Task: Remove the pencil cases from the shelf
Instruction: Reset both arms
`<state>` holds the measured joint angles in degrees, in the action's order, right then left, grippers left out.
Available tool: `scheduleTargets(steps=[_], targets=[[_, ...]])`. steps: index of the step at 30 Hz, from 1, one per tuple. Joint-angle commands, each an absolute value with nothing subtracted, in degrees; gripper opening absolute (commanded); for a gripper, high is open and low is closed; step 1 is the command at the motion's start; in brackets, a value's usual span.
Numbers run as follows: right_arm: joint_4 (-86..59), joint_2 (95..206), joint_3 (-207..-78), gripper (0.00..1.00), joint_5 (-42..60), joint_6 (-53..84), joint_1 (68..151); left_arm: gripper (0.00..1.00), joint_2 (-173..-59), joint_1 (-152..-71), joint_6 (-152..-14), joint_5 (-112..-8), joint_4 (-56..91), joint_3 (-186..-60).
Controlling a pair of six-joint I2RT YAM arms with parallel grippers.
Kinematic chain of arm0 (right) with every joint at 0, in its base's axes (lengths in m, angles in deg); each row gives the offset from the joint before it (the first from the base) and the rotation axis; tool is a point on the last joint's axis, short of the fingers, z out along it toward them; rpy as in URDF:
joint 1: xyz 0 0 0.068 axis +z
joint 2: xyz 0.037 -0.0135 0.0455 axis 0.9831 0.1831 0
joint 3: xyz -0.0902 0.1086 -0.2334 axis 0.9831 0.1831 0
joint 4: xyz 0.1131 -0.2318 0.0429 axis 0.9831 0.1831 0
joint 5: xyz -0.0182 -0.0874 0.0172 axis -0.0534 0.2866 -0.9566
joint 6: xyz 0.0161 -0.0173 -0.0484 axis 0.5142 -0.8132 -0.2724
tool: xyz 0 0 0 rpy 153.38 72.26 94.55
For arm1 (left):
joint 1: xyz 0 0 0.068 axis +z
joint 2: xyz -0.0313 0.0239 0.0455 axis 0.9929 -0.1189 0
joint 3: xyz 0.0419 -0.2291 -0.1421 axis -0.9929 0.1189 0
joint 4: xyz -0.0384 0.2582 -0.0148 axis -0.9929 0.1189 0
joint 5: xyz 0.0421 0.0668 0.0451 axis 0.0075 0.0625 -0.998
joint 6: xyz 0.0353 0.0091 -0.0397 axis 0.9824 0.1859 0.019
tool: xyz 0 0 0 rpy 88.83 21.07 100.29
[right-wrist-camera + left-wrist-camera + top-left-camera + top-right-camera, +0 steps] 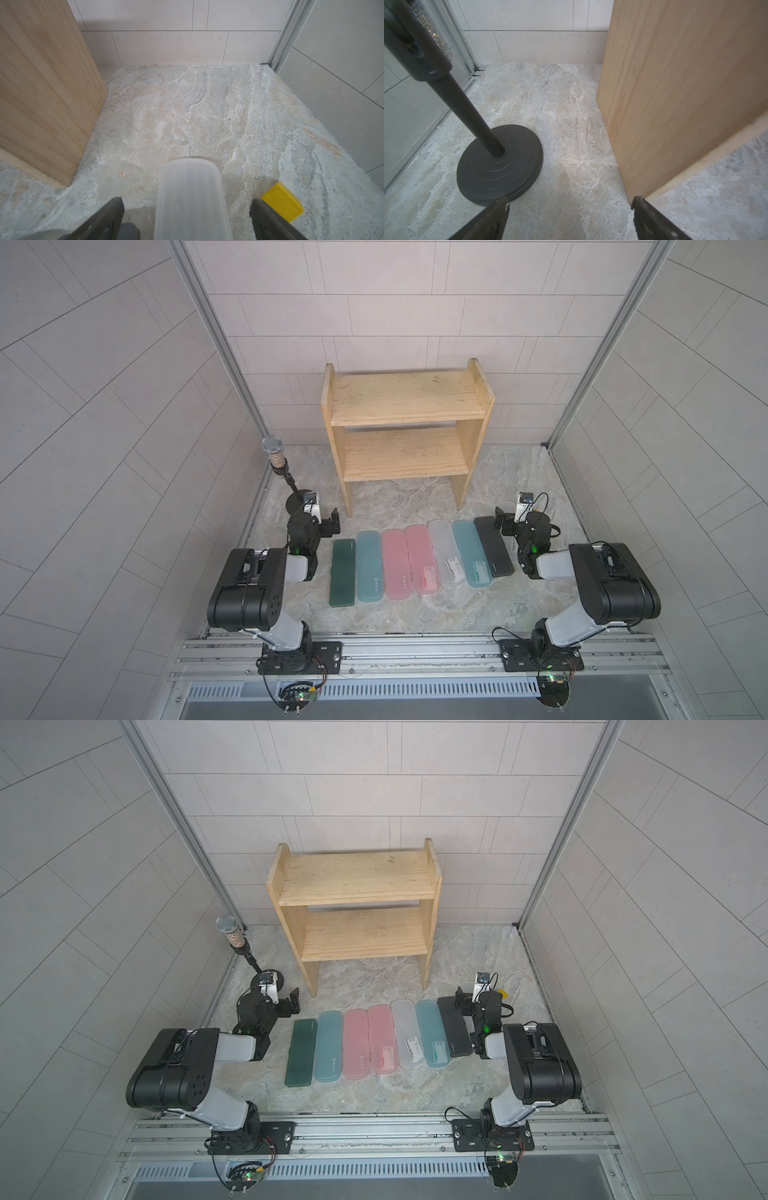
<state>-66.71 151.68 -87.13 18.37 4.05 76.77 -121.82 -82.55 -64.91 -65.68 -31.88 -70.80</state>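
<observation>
The pine shelf point(405, 406) point(353, 880) stands at the back, both tiers bare. Several pencil cases lie side by side on the table in front of it: dark green point(343, 572), light blue point(369, 566), two pink point(395, 564), frosted clear point(445, 551), light blue point(471, 551), black point(494, 547). Another frosted clear case point(191, 197) lies flat between the wide-open jaws of my right gripper point(186, 201), with a gap on each side. My left gripper point(570, 200) is open and empty over bare table, beside the shelf's side panel point(675, 93).
A microphone point(272, 445) on a stand with a round black base point(500, 166) is close to the left gripper. A yellow block point(282, 201) lies just outside the right gripper's finger. Tiled walls enclose three sides, and a metal rail point(415, 649) runs along the front.
</observation>
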Motion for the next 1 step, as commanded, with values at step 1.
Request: scheduleTargets(steps=[1], targets=[[-66.74, 151.63, -87.24, 1.00, 18.78, 3.76, 76.81, 1.00, -121.98, -82.33, -63.60, -64.07, -32.33, -71.03]])
